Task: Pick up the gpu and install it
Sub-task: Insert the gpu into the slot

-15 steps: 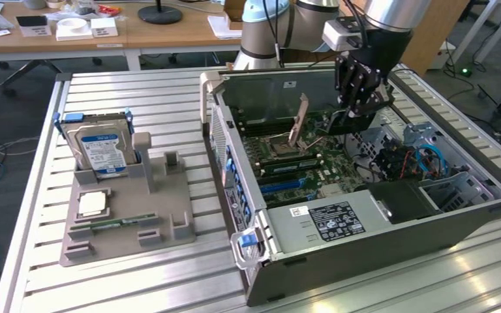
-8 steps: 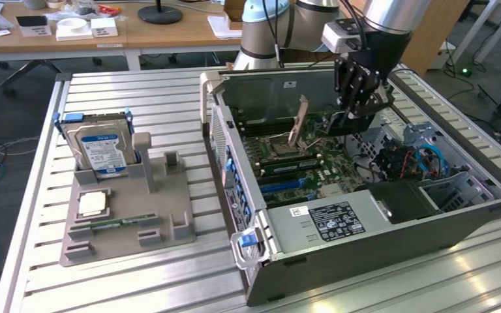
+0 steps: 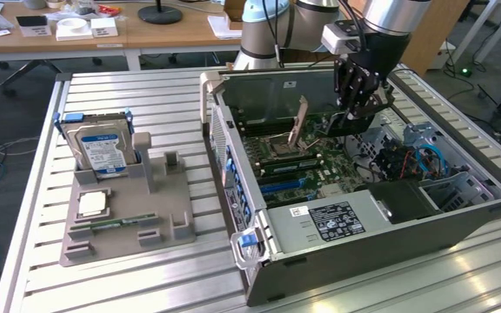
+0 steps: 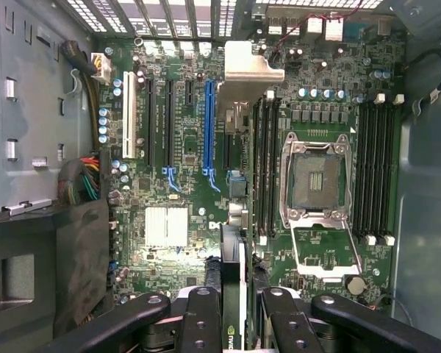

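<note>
1. The black metal fingers (image 4: 201, 318) (image 3: 355, 91) are pinching the gpu (image 4: 234, 268) (image 3: 361, 122), a thin dark circuit card, by its edge.
2. The gpu hangs over the green motherboard (image 4: 143, 257) inside the open grey metal computer case (image 3: 364, 241).
3. The case lies on the ribbed aluminium bench (image 3: 146, 287).

gpu (image 4: 234, 257) dark, thin, edge-on, clamped in tool (image 4: 239, 309) above motherboard (image 4: 176, 147).
</note>
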You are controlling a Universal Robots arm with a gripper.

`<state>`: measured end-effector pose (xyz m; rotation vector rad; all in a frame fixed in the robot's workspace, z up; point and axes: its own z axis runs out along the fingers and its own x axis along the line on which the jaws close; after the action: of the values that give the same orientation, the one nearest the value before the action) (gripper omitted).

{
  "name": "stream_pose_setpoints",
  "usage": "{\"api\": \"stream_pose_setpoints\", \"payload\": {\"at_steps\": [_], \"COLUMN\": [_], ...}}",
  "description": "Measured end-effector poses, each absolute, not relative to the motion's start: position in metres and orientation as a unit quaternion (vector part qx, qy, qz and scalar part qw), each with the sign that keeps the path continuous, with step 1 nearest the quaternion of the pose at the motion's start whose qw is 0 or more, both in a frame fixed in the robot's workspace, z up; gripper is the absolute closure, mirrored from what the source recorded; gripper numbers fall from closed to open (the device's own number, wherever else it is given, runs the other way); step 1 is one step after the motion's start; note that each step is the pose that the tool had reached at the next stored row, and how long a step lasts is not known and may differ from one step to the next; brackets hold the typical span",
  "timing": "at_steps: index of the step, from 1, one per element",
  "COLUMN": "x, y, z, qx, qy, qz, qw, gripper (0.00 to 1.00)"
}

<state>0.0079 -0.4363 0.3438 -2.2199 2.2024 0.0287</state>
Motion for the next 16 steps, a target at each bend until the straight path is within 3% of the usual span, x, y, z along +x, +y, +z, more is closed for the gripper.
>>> {"api": "stream_pose_setpoints", "payload": {"at_steps": [16], "x": [-0.005], "y": [-0.436], "z": [0.337], "qx": [-0.710], "qy": [0.704], "qz": [-0.005], "qw": [0.021], "gripper": [0.74]}}
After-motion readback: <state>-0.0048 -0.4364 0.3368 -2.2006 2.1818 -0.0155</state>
